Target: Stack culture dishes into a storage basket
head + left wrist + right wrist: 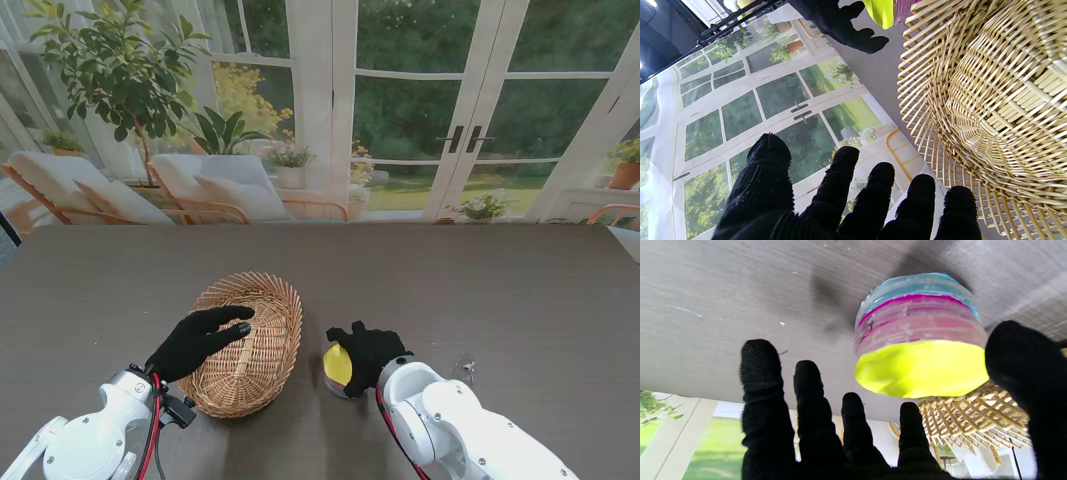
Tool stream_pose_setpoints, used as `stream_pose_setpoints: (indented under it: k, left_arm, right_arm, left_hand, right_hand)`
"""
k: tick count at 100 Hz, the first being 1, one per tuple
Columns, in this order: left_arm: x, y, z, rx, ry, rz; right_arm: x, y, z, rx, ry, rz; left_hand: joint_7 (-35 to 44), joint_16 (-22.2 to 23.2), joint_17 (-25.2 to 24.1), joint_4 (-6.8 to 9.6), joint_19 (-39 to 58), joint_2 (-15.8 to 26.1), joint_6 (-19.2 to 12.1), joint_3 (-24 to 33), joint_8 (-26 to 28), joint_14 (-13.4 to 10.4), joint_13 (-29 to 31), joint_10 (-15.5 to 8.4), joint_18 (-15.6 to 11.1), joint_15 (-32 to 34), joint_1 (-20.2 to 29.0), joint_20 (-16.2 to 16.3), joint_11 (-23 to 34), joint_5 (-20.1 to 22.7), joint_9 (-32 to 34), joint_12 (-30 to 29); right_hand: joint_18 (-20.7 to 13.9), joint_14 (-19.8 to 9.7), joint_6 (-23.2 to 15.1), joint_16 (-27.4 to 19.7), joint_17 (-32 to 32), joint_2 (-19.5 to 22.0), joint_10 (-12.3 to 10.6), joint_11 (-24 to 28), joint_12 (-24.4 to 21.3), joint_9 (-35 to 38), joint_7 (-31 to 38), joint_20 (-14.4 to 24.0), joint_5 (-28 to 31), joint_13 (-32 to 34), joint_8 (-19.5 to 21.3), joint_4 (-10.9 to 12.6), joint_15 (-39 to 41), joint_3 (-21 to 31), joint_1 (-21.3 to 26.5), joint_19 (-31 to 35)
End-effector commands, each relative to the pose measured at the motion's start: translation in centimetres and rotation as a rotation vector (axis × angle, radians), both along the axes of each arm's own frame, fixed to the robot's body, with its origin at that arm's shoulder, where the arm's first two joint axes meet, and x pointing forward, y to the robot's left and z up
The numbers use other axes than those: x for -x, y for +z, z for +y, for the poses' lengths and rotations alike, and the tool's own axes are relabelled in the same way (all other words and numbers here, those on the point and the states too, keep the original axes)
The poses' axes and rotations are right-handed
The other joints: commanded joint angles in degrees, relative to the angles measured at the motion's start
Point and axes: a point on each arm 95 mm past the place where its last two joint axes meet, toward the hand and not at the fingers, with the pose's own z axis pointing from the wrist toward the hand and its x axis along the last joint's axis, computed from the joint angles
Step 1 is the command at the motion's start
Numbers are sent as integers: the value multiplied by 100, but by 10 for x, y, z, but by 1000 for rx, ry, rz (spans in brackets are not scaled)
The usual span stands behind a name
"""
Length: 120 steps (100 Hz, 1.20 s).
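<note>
A stack of culture dishes (337, 368) stands on the dark table just right of the oval wicker basket (255, 375). In the right wrist view the stack (920, 340) shows a yellow dish, pink ones and a blue one against the table. My right hand (368, 350) hovers over it, open; the fingers (806, 390) are spread to one side, the thumb (1023, 360) is on the other, and neither grips it. My left hand (200, 340) is open, fingers apart, over the basket's middle. The basket's inside (990, 100) looks empty.
The dark wood table (480, 290) stretches far to the right and away from me. A small clear scrap (467, 367) lies right of my right wrist. A backdrop of windows and plants stands behind the far edge.
</note>
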Motion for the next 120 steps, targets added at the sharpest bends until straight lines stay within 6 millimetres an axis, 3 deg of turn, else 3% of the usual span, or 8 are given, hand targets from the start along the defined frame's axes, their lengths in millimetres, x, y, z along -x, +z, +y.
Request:
stream_pose_setpoints:
  k: [1, 23, 77, 80, 88, 90, 92, 120]
  left_arm:
    - [1, -2, -2, 0, -16, 17]
    - [1, -2, -2, -1, -19, 16]
    - [0, -2, -2, -1, -20, 18]
    - [0, -2, -2, -1, -20, 18]
    - [0, -2, -2, -2, -19, 19]
    - [0, -2, -2, -2, -19, 19]
    - [0, -2, -2, -2, -19, 19]
    - [0, -2, -2, -1, -19, 21]
  right_arm:
    - [8, 3, 4, -1, 24, 10]
    - [10, 14, 4, -33, 41, 9]
    - [-3, -3, 12, -29, 87, -13]
    - [-3, -4, 13, -28, 88, -15]
    - [-5, -6, 13, -26, 90, -15]
    - [-5, -6, 13, -25, 90, -16]
    - [-6, -7, 14, -23, 92, -15]
    - [-7, -14, 14, -4, 100, 15]
  left_hand:
    - [-5, 47, -37, 26, 48, 224, -12, -109, 9, 29, 160, 11, -43, 12, 5, 63, 19, 125, 50, 38]
    - [-3, 46, -39, 24, 46, 222, -20, -114, 9, 31, 162, 4, -45, 13, -3, 61, 22, 129, 66, 39]
    - [1, 48, -35, 25, 48, 223, -12, -112, 11, 28, 171, 5, -39, 15, 0, 59, 28, 138, 97, 44]
    - [2, 48, -34, 25, 48, 224, -9, -112, 11, 35, 175, 11, -40, 16, 0, 59, 28, 139, 98, 44]
    - [2, 48, -36, 25, 47, 220, -13, -112, 11, 31, 170, 12, -44, 15, 1, 59, 27, 139, 99, 44]
    - [0, 48, -33, 25, 49, 219, -16, -112, 11, 30, 172, 6, -47, 16, 0, 59, 28, 136, 101, 44]
    - [2, 48, -31, 26, 49, 219, -14, -110, 12, 35, 168, 12, -45, 14, 2, 59, 27, 140, 99, 44]
    - [3, 49, -35, 26, 48, 218, -14, -110, 12, 36, 171, 11, -41, 15, 5, 59, 27, 141, 107, 45]
  right_hand:
    - [355, 170, 123, -122, -1402, 131, 2, -154, -145, -190, -351, -285, -2, -213, 117, -41, -230, -626, -331, -246]
    - [750, 261, 381, -561, -2110, 52, 61, -224, -253, -184, -779, -1130, 318, -638, 64, -70, -939, -605, -418, -1616]
    - [762, 197, 203, -635, -2262, -492, -90, 100, -130, 64, -343, -1392, 505, -614, -84, -224, -1031, -130, -600, -1919]
    - [761, 201, 202, -635, -2271, -503, -97, 99, -125, 65, 208, -1417, 326, -604, -492, -224, -1027, -139, -608, -1916]
    - [769, 204, 174, -635, -2292, -492, -116, 108, -120, 73, 687, -1430, 167, -604, -638, -222, -1027, -147, -597, -1929]
    - [770, 203, 164, -634, -2296, -508, -119, 112, -118, 71, 1004, -1436, 114, -603, -1203, -231, -1029, -133, -599, -1938]
    - [780, 202, 159, -634, -2301, -511, -116, 113, -118, 72, 1095, -1438, 106, -604, -1346, -232, -1030, -131, -602, -1943]
    - [933, 283, 143, -632, -2359, -705, -114, 34, -152, -80, 1078, -1460, 70, -666, -1539, -252, -1058, -73, -675, -2008]
